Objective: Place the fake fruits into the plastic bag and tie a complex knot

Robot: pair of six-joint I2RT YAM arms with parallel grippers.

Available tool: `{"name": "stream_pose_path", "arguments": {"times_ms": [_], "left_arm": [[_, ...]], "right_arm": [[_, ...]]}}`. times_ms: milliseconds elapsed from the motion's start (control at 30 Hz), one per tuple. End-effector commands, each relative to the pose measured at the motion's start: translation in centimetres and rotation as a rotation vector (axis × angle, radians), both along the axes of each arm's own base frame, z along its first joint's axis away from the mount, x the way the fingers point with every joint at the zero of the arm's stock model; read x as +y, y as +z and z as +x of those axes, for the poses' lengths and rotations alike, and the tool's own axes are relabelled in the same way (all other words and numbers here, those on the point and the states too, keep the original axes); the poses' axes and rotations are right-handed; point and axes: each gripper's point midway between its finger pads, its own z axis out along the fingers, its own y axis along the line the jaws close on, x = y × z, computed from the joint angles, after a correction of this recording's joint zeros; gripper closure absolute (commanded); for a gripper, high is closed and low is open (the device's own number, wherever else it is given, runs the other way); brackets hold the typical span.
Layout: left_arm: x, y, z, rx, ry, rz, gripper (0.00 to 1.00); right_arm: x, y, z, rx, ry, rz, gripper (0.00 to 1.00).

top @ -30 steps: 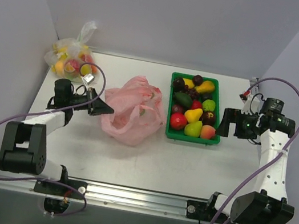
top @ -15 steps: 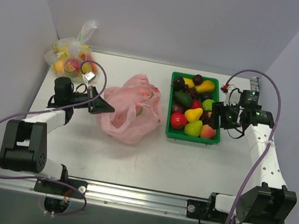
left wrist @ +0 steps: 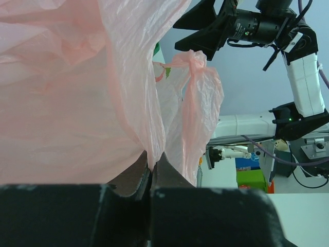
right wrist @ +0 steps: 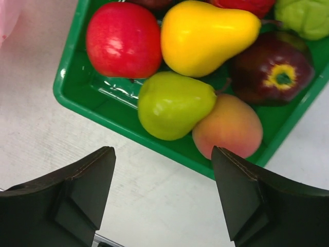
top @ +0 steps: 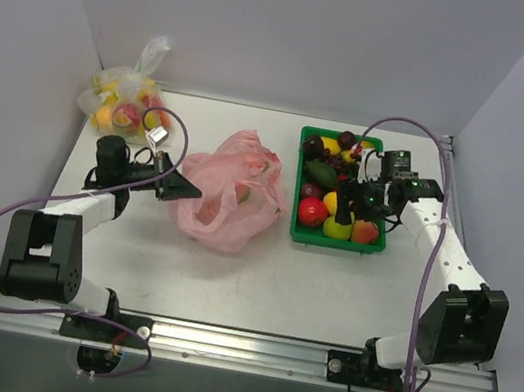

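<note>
The pink plastic bag [top: 233,201] lies crumpled at the table's middle, and a green leaf print shows on it. My left gripper [top: 180,188] is shut on the bag's left edge; in the left wrist view its jaws [left wrist: 153,163] pinch the pink film [left wrist: 67,92]. The fake fruits fill a green tray [top: 335,242]. My right gripper [top: 343,208] is open and empty above the tray's near edge. The right wrist view shows a red apple [right wrist: 123,40], a yellow pear [right wrist: 205,33], a green pear [right wrist: 172,105] and a peach [right wrist: 229,126] just beyond my open fingertips [right wrist: 105,159]. No knot is visible.
A clear bag of yellow-red fruit [top: 126,103] sits at the back left corner. The tray's green rim [right wrist: 77,98] lies between my right fingers and the fruits. A dark red apple [right wrist: 272,69] sits at the tray's right side. Walls close in on three sides.
My right arm has swung left from beside the tray to over its near fruits, staying open. My left gripper still holds the bag's edge in the same place.
</note>
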Motion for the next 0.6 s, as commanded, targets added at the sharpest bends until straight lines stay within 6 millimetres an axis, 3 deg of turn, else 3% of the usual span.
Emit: {"name": "stream_pose_path", "arguments": {"times_ms": [0,267,567], "left_arm": [[-0.3,0.5,0.2,-0.068,-0.021,0.008,1.00],[-0.6,-0.2,0.4,-0.051,-0.010,0.019,1.00],[-0.6,-0.7,0.2,-0.035,-0.008,0.026,1.00]], "right_arm": [[1.5,-0.1,1.0,-0.005,0.043,-0.006,0.21],[4.9,-2.0,2.6,0.008,0.140,-0.066,0.21],[6.9,-4.1,4.2,0.031,0.170,-0.100,0.20]]}}
